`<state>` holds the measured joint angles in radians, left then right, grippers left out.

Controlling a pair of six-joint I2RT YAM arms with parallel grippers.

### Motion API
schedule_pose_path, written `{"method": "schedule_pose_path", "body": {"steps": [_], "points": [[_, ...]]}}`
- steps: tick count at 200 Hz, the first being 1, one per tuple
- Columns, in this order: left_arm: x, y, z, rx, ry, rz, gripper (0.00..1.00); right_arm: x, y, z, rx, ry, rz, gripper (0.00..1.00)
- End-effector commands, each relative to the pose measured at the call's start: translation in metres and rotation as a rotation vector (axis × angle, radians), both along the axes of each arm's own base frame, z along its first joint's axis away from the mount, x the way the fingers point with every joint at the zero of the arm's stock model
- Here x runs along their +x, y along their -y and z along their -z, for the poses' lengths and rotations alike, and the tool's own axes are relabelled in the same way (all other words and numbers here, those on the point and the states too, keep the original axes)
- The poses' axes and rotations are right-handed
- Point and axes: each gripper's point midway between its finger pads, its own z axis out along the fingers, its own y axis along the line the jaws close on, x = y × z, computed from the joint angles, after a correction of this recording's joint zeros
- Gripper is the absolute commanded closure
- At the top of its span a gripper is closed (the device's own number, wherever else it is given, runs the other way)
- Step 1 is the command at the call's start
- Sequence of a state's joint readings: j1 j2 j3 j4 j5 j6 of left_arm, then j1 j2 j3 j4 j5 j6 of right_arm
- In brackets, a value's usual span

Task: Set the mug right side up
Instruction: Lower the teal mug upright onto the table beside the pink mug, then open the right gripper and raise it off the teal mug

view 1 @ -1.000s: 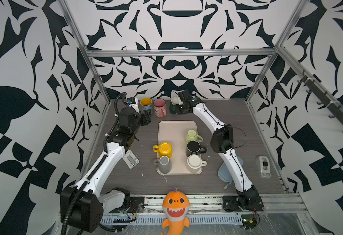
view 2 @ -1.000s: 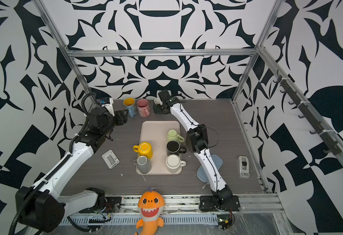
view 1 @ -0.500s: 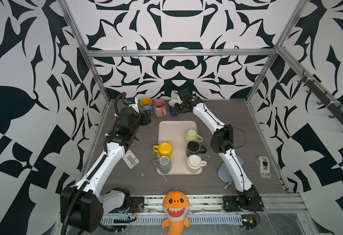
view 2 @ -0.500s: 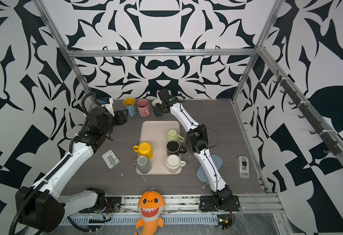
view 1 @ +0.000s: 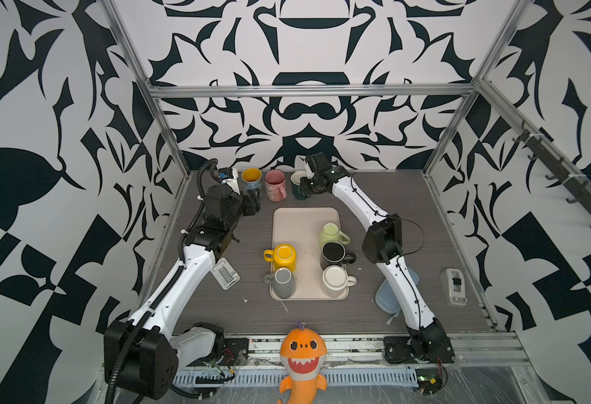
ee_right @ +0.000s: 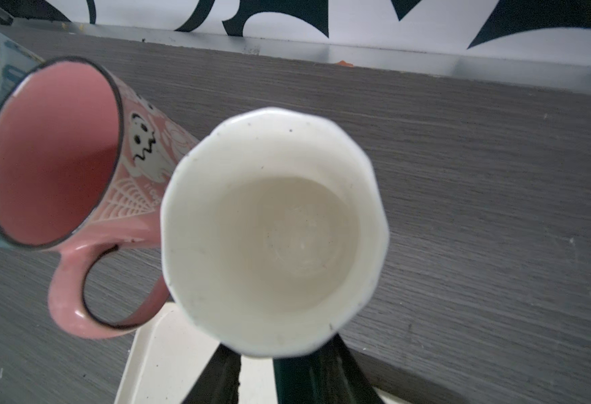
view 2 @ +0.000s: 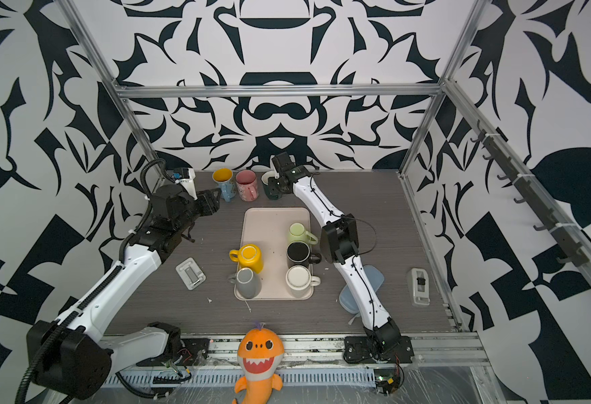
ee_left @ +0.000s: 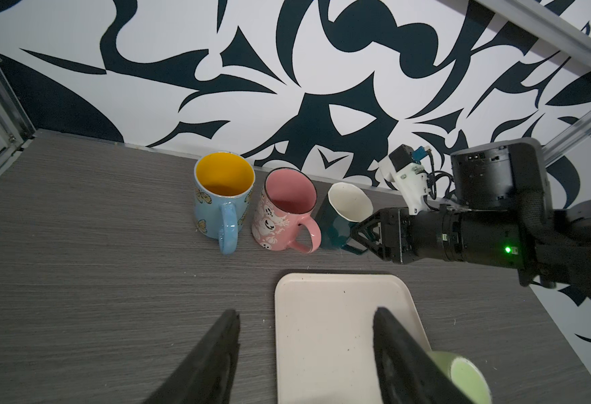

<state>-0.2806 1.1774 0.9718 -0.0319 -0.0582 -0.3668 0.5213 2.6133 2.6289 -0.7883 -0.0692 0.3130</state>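
The dark green mug (view 1: 298, 187) (view 2: 269, 189) with a white inside stands upright on the table at the back, next to a pink mug (view 1: 275, 185). In the left wrist view the green mug (ee_left: 339, 218) has its mouth up. My right gripper (view 1: 308, 187) (ee_right: 283, 353) is open around its handle (ee_right: 297, 381); tray shows in the gap between one finger (ee_right: 220, 374) and the handle. My left gripper (view 1: 254, 206) (ee_left: 306, 314) hangs open and empty over the tray's far left corner.
A blue mug (view 1: 251, 182) with a yellow inside stands left of the pink one. The beige tray (view 1: 304, 224) carries several mugs, among them a yellow (view 1: 282, 257) and a light green one (view 1: 331, 232). A grey device (view 1: 226, 273) lies at the left, another (view 1: 455, 286) at the right.
My right gripper has stayed at the green mug beside the pink mug and its jaws have parted. The left arm has not moved.
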Motion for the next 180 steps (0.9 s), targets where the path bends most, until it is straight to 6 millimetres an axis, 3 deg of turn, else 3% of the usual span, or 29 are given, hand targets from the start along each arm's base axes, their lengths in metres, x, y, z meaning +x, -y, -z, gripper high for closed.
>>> {"method": "schedule_pose_path", "body": {"steps": [1,7,14,58,64,67,109,138,180], "points": [[-0.003,-0.001,0.006,-0.01,-0.017,0.005,0.36,-0.002,-0.007,-0.045,0.049,0.077,-0.025,0.52],[-0.003,-0.001,0.006,-0.011,-0.017,0.004,0.36,-0.002,-0.007,-0.047,0.05,0.079,-0.028,0.51],[-0.003,-0.001,0.005,-0.012,-0.015,0.006,0.36,-0.006,-0.005,-0.036,0.036,0.051,-0.03,0.5],[-0.003,0.001,0.001,-0.018,-0.006,0.013,0.36,-0.013,0.001,-0.051,0.028,0.066,-0.031,0.46],[-0.002,0.001,0.001,-0.02,-0.006,0.013,0.36,-0.013,0.002,-0.045,0.019,0.06,-0.027,0.45],[-0.003,0.001,0.0,-0.021,-0.004,0.014,0.36,-0.014,0.004,-0.059,0.027,0.083,-0.027,0.45],[-0.005,0.0,-0.007,-0.017,0.018,0.012,0.36,-0.026,0.026,-0.1,-0.001,0.169,0.006,0.44],[-0.002,-0.003,-0.007,-0.004,0.007,-0.001,0.36,-0.049,0.046,-0.127,-0.022,0.196,0.028,0.43],[-0.002,-0.003,-0.008,-0.033,-0.014,-0.015,0.36,-0.108,0.087,-0.137,-0.031,0.135,0.102,0.46]]}}
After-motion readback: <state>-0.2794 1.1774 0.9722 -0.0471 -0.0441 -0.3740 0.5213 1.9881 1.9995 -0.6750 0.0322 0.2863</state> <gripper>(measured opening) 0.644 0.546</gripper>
